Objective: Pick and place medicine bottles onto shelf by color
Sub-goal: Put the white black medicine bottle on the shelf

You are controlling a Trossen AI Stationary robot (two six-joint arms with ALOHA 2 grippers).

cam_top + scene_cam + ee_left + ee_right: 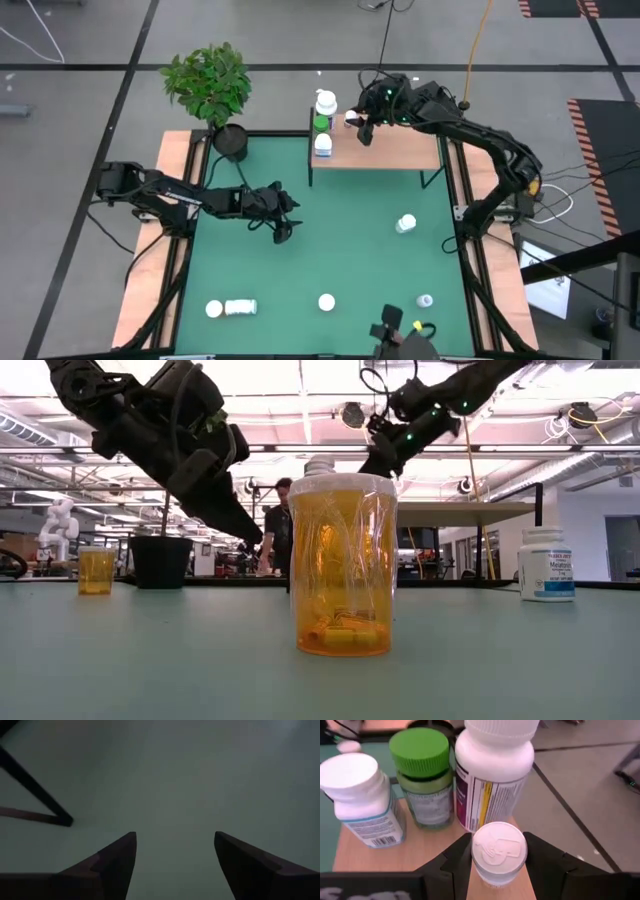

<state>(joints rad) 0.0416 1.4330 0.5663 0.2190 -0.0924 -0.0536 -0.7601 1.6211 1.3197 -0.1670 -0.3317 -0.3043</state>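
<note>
The light-brown wooden shelf point(400, 150) stands at the far edge of the green mat. Three medicine bottles stand at its left end: a tall white-capped one point(326, 100) point(492, 770), a green-capped one point(321, 123) point(422, 775), and a white one with a blue label point(323, 143) point(357, 800). My right gripper point(362, 125) point(499, 865) is shut on a small white-capped bottle point(499, 851) over the shelf board, right beside those three. My left gripper point(283, 228) point(175, 845) hangs open and empty over bare mat in the middle left.
More bottles are scattered on the mat: one at mid right point(405, 223), one at front centre point(327, 302), one at front right point(425, 300), two at front left point(214, 309). A potted plant point(210, 85) stands at the far left. A person point(278, 525) is in the room behind.
</note>
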